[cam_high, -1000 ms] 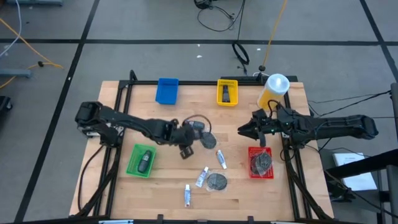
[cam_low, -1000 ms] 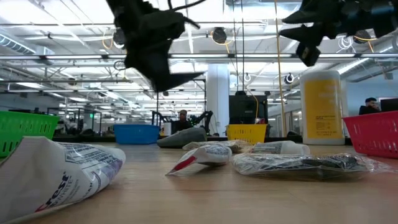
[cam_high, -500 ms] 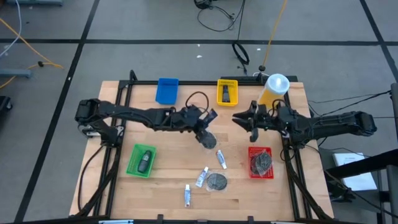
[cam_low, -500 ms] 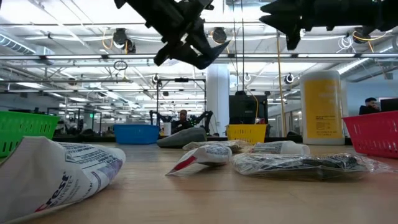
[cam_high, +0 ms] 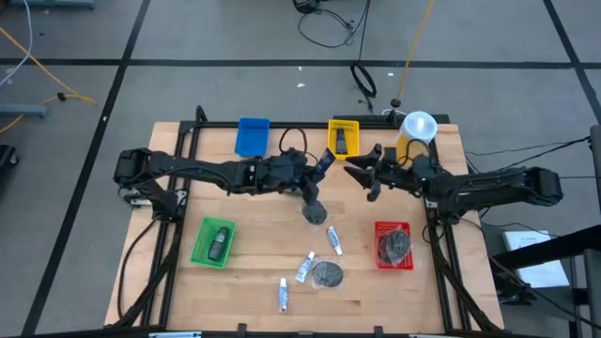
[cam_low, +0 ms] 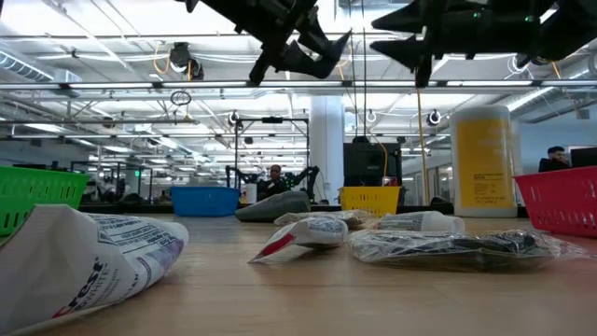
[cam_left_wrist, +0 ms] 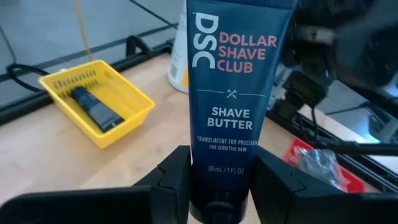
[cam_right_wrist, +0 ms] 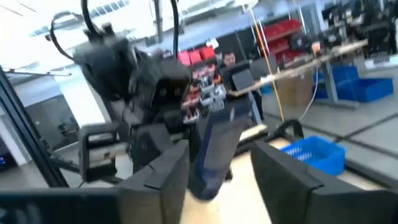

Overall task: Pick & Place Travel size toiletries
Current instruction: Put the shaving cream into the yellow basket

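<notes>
Above the wooden table [cam_high: 254, 253], the left end effector [cam_left_wrist: 219, 186] clamps a flat navy tube [cam_left_wrist: 233, 93]; the right end effector [cam_high: 355, 174] gapes empty.

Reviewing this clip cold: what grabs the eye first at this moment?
Above the table's middle, the left pincer holds a dark blue shave butter tube out toward the right pincer, whose fingers stand open just short of its far end. Behind them a yellow tray holds one dark tube, and loose toiletries lie near the front edge.
</notes>
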You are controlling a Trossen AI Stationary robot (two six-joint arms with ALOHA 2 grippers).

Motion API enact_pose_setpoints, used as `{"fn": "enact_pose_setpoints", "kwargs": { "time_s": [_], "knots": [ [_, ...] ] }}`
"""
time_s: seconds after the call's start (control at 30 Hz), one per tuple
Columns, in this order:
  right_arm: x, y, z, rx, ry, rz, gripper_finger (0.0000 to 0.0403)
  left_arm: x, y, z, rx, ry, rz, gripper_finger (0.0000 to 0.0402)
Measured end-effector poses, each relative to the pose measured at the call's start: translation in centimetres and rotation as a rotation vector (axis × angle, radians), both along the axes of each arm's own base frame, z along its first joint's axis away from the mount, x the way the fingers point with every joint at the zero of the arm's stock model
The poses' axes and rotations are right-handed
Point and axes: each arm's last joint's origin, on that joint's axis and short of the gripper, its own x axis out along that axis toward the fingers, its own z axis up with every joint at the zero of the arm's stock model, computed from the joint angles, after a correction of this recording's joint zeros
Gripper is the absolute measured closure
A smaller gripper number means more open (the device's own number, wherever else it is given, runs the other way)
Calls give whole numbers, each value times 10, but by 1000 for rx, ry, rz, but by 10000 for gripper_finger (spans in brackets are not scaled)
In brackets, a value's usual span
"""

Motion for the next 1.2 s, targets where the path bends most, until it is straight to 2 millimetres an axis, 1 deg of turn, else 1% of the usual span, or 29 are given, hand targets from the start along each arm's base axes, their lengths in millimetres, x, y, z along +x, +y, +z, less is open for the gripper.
{"fn": "enact_pose_setpoints", "kwargs": {
  "time_s": [0.17, 0.23, 0.33, 0.4, 0.5, 0.6, 0.73, 0.9, 1.03, 1.2],
  "knots": [
    [10, -2, -10, 59, 12, 10, 166, 0, 2, 0, 4, 0, 12, 281],
    [14, -2, -14, 97, 9, 15, 155, 0, 2, 0, 15, 4, 15, 280],
    [21, -3, -18, 136, -19, 20, 150, -1, 3, 0, 41, 14, 30, 279],
    [24, -4, -20, 159, -54, 25, 150, -1, 5, -1, 46, 28, 41, 278],
    [31, -5, -15, 175, -97, 32, 152, -3, 8, -4, 46, 59, 50, 278],
    [41, -8, -10, 180, -98, 1, 158, -4, 10, -5, 46, 77, 57, 278],
    [53, -11, -9, 200, -67, -62, 166, -4, 13, -6, 45, 93, 63, 278],
    [55, -15, -9, 247, -78, -148, 174, -6, 14, -8, 69, 124, 68, 277],
    [55, -19, -12, 297, -68, -161, 187, -6, 14, -8, 83, 134, 62, 277],
    [56, -21, -15, 361, -74, -156, 210, -6, 14, -8, 151, 165, 29, 277]
  ]
}}
